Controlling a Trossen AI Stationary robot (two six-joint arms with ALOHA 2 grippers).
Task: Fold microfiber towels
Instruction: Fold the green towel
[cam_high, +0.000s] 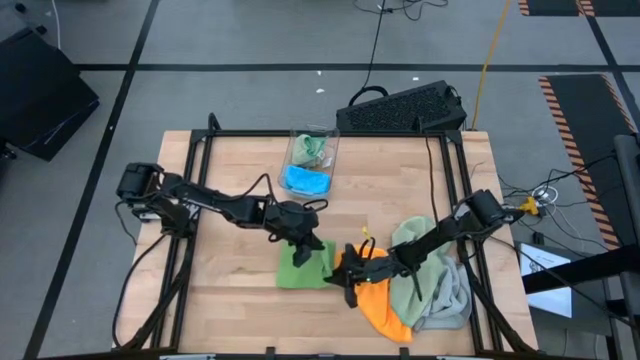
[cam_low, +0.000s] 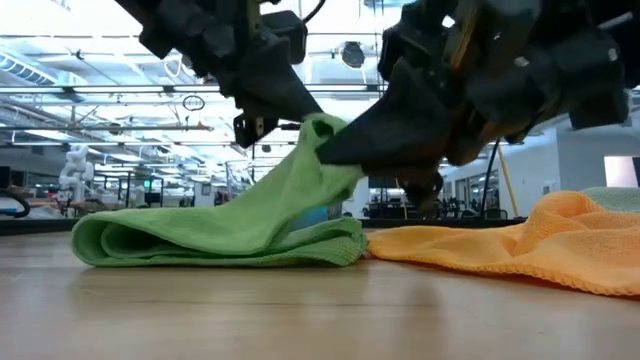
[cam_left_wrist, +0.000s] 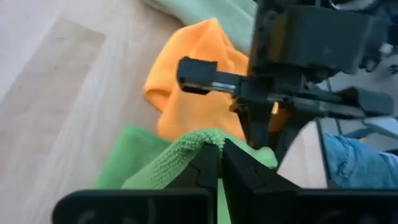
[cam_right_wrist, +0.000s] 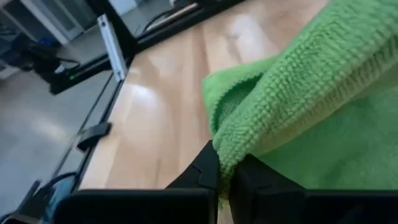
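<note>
While half lifted off the table (cam_high: 230, 180), bright green towel (cam_low: 250, 225) pinched by 2 closed grippers, left gripper (cam_left_wrist: 221, 163) and right gripper (cam_right_wrist: 227, 171).

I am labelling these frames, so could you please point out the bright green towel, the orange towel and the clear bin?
bright green towel (cam_low: 200, 240), low view, on its folded lower layers.
orange towel (cam_high: 385, 305), high view, on its middle.
clear bin (cam_high: 335, 150), high view, on its right wall.
</note>
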